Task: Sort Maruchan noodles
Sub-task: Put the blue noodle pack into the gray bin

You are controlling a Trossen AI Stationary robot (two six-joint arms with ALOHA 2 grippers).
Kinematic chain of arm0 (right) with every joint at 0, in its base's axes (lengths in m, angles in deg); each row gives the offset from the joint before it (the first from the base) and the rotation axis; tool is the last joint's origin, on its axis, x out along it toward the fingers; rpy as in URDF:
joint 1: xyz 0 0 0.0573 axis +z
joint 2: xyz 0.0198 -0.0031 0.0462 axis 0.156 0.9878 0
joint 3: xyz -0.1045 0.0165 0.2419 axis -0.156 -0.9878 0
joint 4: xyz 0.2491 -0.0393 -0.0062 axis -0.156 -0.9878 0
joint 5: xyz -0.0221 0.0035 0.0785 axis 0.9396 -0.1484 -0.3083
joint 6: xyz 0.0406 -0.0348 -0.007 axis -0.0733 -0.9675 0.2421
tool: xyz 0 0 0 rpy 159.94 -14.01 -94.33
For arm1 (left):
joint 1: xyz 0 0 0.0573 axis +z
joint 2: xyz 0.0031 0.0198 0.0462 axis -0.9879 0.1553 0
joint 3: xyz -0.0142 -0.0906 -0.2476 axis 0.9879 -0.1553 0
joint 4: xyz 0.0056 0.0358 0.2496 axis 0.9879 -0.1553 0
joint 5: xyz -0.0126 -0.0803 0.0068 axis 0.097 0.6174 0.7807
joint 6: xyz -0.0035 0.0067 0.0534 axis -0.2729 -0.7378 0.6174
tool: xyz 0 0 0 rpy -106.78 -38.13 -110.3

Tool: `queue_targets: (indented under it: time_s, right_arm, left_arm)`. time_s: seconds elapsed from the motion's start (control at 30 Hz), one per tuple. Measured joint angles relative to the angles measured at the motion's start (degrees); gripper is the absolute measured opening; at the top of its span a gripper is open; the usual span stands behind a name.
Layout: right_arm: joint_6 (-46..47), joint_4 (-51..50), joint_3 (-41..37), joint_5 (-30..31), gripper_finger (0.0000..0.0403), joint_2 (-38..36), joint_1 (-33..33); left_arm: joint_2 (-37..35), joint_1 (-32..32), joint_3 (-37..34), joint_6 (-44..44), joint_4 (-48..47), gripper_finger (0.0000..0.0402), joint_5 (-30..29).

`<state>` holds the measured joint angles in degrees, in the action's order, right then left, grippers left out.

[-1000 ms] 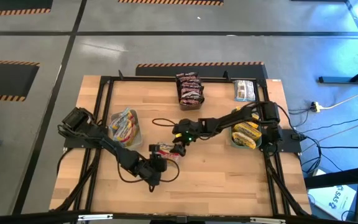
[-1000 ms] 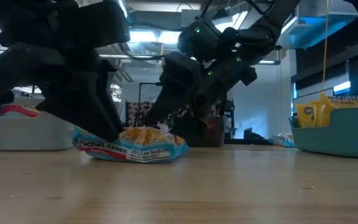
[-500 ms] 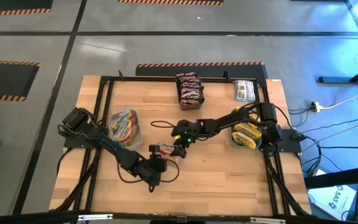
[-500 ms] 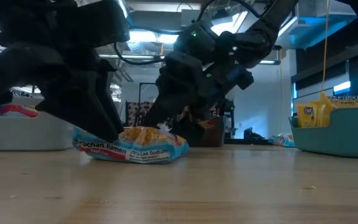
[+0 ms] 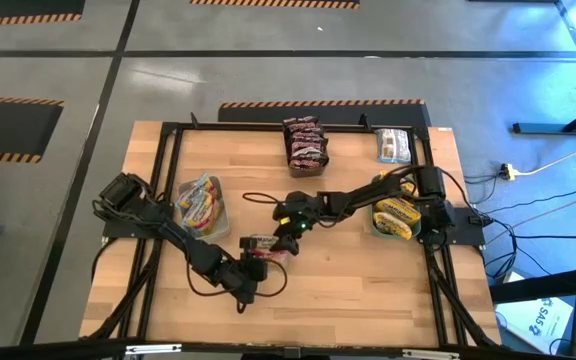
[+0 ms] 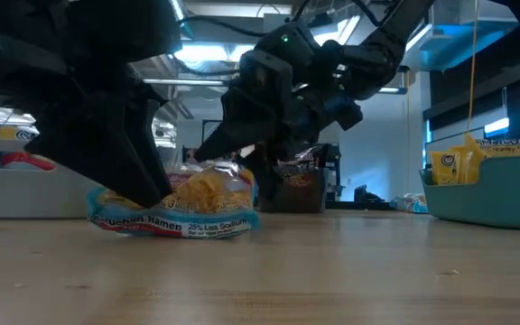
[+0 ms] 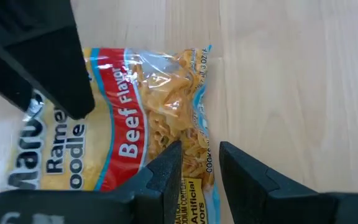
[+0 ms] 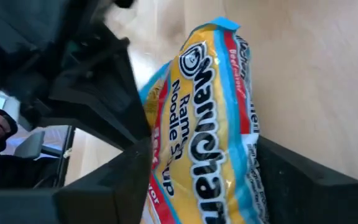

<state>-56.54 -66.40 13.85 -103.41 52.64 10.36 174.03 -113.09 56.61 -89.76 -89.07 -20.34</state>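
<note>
With the glossy yellow-and-red beef ramen packet near the desk's middle, the right gripper straddling it should close squarely before lifting, while the left gripper, narrowly parted at its edge, lets go.

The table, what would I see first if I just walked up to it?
Probably the two black robot arms meeting mid-table over one yellow beef ramen packet. The right gripper has its fingers on either side of it, and the left gripper is right beside it. Next, the pile of dark packets at the far edge.
</note>
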Motion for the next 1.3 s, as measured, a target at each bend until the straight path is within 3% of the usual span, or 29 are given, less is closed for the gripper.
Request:
queue_targets:
  time_s: [0.5,0.73,0.93,1.3]
  right_arm:
    - [-1.69,-0.02,0.20,2.30,0.0102,-0.32,0.22]
    - [-3.79,0.11,0.17,3.14,0.0109,-0.91,0.41]
    - [-8.04,-6.98,0.09,4.03,0.0104,-4.70,1.48]
    - [-18.78,-18.20,0.11,26.01,0.0106,-10.24,10.10]
  left_arm:
    - [0.39,-0.29,-0.22,0.15,-1.29,0.0105,-1.24]
    - [-0.57,-0.82,3.48,0.16,-8.83,0.0105,-1.14]
    - [-6.31,-3.26,6.73,-1.39,-17.83,0.0105,-1.88]
    - [-15.46,-8.43,5.57,-1.46,-14.67,0.0105,-17.20]
